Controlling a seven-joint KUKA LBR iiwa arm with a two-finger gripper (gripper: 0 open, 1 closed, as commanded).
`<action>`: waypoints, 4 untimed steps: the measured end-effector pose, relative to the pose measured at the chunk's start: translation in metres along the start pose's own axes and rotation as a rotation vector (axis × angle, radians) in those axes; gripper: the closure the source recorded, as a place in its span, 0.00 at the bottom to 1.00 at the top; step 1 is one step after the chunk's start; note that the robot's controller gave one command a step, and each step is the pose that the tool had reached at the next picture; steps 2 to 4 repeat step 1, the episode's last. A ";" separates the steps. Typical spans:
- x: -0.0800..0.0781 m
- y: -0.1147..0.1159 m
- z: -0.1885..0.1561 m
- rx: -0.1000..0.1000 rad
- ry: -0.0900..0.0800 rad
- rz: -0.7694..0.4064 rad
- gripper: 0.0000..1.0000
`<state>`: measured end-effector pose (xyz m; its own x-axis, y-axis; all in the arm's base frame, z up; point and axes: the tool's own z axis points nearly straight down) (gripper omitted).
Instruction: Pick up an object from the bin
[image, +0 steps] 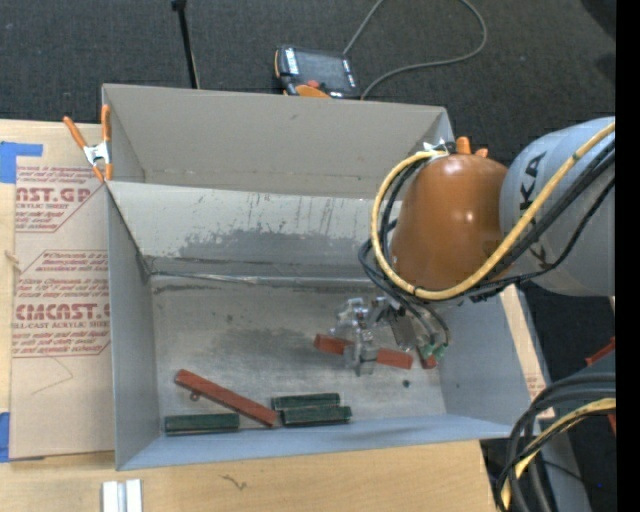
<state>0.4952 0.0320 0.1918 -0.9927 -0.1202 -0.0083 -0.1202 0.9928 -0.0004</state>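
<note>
Camera view from above: the end effector (362, 345) is low in the right half of the bin (130, 300), right over the middle of a short red bar (328, 344). This bar is flat and orange-red, lying almost level across the bin floor with one end sticking out on each side of the metal tool. Whether the end effector is wide or narrow on it cannot be told, as the wrist parts crowd that spot.

Along the near wall lie the other things, well apart from the bar: a long red stick (225, 395), slanting down to the right, and three dark green blocks. One green block (202, 424) lies alone to the left; the other two (308, 402) (318, 416) are stacked side by side, touching the low end of the stick. Nothing lies between them and the red bar.

Above the tool, a rounded orange cover (445, 225) and looping yellow cables (385, 200) hang over the right wall. The white arm (560, 200) bears black letters, of which "KA" can be read.
</note>
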 end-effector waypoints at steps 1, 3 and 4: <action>-0.019 -0.004 -0.088 0.001 -0.003 -0.009 1.00; -0.019 -0.004 -0.088 0.001 -0.003 -0.009 1.00; -0.019 -0.004 -0.088 0.001 -0.003 -0.009 1.00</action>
